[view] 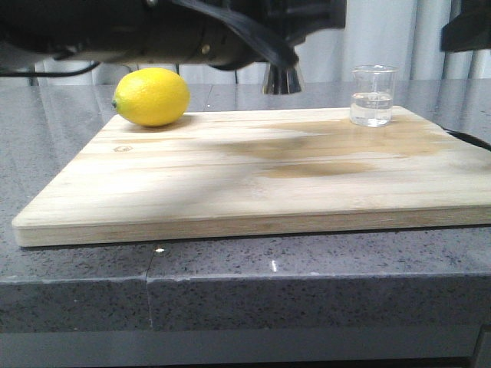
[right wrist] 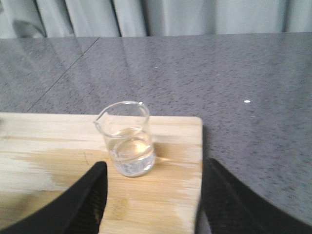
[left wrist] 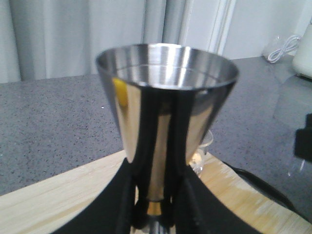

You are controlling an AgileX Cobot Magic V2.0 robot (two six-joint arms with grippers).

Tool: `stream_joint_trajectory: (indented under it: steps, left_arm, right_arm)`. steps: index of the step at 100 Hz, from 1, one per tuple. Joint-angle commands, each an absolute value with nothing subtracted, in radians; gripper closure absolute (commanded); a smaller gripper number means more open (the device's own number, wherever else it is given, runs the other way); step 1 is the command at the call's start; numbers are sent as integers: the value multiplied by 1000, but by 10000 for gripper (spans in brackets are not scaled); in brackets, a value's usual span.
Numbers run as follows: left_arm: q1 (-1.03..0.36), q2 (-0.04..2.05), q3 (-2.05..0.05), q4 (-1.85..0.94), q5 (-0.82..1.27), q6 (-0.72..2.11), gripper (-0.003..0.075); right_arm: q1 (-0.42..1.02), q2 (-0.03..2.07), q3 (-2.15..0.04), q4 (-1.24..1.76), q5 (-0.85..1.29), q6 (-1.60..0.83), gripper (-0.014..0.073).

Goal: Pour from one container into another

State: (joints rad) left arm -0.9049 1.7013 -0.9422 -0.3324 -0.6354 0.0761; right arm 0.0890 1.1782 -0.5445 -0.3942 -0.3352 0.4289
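beaker: the beaker (right wrist: 127, 145) stands upright near the far right corner of the cutting board (view: 253, 180), partly filled with clear liquid, untouched
right gripper: the right gripper (right wrist: 151, 195) is spread wide, holding nothing, the beaker just ahead but left of centre; shift to centre it, then close low on the wall
jigger: the jigger (left wrist: 163, 122) is clamped at its waist by the left gripper (left wrist: 157, 207), apparently lifted off the board; keep it level
lemon: the lemon (view: 152, 96) is well apart at far left
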Motion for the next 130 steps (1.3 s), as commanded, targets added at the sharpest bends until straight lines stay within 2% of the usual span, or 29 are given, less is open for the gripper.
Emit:
stream_joint_trajectory:
  steps: [1, 22, 66, 130]
  left_arm:
    - [-903, 1623, -971, -322, -704, 68, 680]
    - [-903, 1571, -971, -322, -660, 68, 680]
    - [-910, 1565, -971, -322, -635, 68, 680]
    - [-915, 1565, -971, -322, -633, 70, 680]
  right_arm:
    - [89, 1213, -583, -423, -483, 420, 209]
    - [89, 1313, -583, -429, -589, 387, 155]
    - [51, 1477, -588, -429, -811, 324, 154]
    - [49, 1598, -673, -429, -885, 280, 135]
